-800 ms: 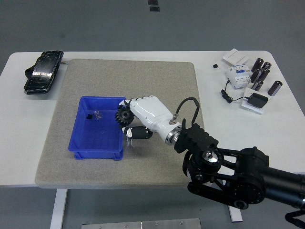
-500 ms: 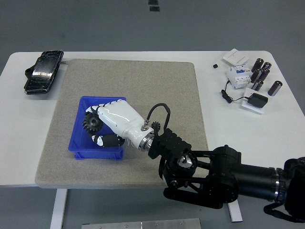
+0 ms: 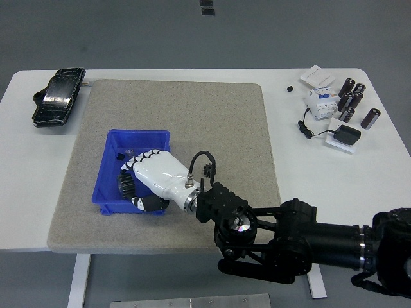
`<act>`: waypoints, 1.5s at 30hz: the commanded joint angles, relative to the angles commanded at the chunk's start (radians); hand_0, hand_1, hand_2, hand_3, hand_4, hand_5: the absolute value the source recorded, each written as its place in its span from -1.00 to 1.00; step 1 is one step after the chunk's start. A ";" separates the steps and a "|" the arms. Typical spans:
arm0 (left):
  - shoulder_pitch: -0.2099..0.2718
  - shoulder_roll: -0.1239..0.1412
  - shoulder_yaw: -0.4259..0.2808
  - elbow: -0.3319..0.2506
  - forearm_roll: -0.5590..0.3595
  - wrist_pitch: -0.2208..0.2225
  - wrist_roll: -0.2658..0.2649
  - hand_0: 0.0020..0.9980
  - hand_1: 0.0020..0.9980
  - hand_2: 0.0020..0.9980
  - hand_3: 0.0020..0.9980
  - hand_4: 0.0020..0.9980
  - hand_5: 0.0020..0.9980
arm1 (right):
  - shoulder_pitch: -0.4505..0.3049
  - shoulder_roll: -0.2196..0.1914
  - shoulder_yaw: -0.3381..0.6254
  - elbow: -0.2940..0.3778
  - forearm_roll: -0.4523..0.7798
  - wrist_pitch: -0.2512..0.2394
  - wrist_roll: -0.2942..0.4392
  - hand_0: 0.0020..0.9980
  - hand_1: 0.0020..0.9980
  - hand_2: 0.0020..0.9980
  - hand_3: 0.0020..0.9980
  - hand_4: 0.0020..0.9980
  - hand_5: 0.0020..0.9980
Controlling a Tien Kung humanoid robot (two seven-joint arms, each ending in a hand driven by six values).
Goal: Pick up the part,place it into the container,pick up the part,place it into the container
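A blue plastic bin (image 3: 113, 145) sits on the grey mat (image 3: 192, 109) left of centre. My right hand (image 3: 131, 183), white with black fingertips, reaches over the bin's near right corner and down inside it. Its fingers are curled around a black toothed gear (image 3: 124, 185), which is low in the bin near the front wall. Another small dark part (image 3: 119, 155) lies on the bin floor further back. The black right arm (image 3: 289, 240) comes in from the lower right. My left arm is out of the picture.
A black pouch (image 3: 58, 96) lies at the table's far left. At the far right are several dark cylinders (image 3: 352, 99), a white breaker unit (image 3: 320, 101), a white box (image 3: 317, 77) and a black adapter with cable (image 3: 343, 136).
My right hand carried the gear leftward from the bin's right rim into the bin and lowered it toward the floor near the front wall. The arm followed to the left.
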 joint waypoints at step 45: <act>-0.001 -0.003 0.010 0.000 -0.016 0.003 -0.005 0.36 0.28 0.20 0.18 0.34 -0.40 | -0.130 -0.228 0.114 -0.024 -0.003 -0.014 -0.010 -0.25 0.13 0.39 0.44 0.45 -0.21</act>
